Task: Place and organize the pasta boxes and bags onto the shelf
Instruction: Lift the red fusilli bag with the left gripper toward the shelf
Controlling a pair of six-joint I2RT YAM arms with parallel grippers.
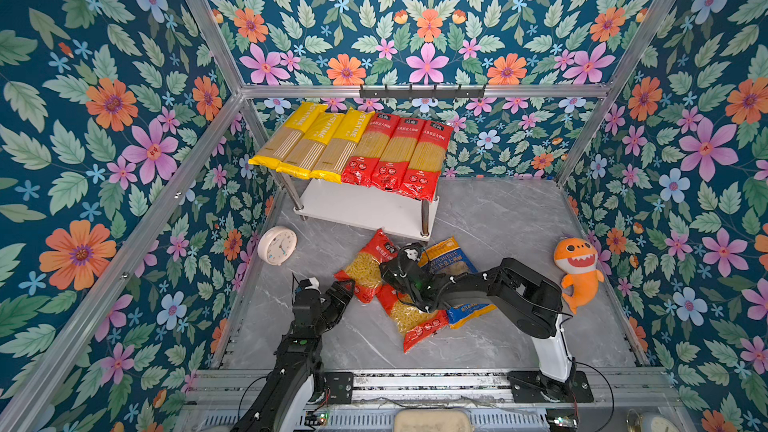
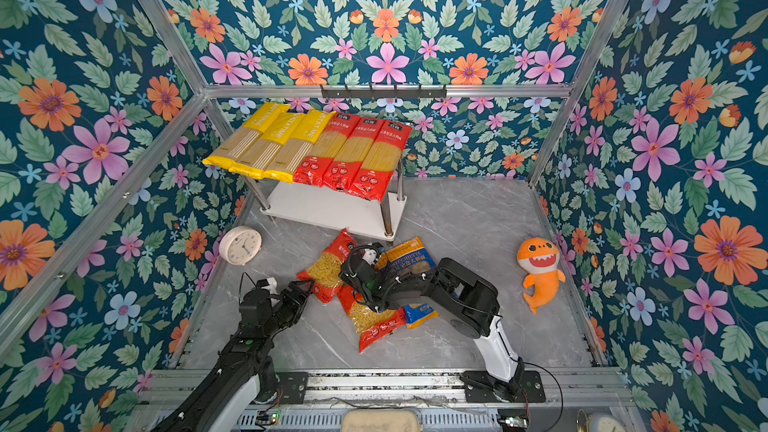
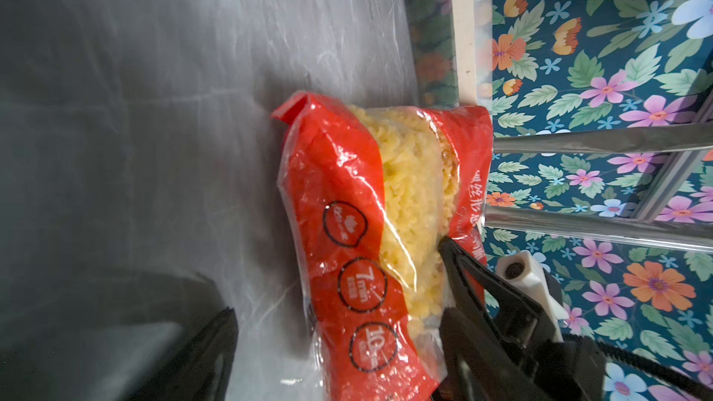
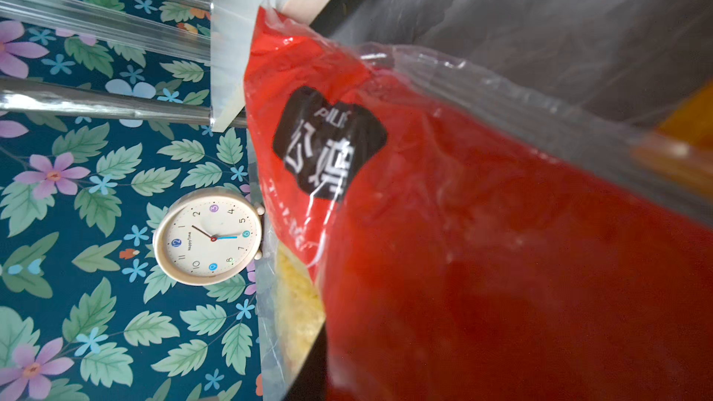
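Six long spaghetti packs (image 1: 353, 147) are lying side by side on the top board of the shelf (image 1: 365, 207), yellow ones to the left and red ones to the right. The lower board is standing bare. Three short bags are lying on the table (image 1: 519, 218) just near of the shelf. The red short-pasta bag (image 1: 365, 270) is lying farthest left, a second red bag (image 1: 415, 322) is lying nearer, and the blue-orange bag (image 1: 449, 259) is overlapping them on the right.

The left gripper (image 1: 345, 284) is straddling the near end of the red short-pasta bag with its fingers spread wide. In the left wrist view one finger (image 3: 459, 264) is touching the film while the other (image 3: 216, 337) is standing apart over the table, so nothing is being clamped.

The right gripper (image 1: 392, 268) is reaching across the middle to the same bag's far end. Its own body is hiding the fingers, and red film is filling its wrist view. They are closing and are nearly clenched.

This bag is looking soft and fairly light, with loose pasta that is likely to shift and sag. The glossy film is probably going to be slippery. Pinching only the flat sealed end is risking a swinging, drooping load. Closing gently across the filled belly seems surer, since the pasta gives the fingers something to bite on, though hard squeezing could be cracking pieces.
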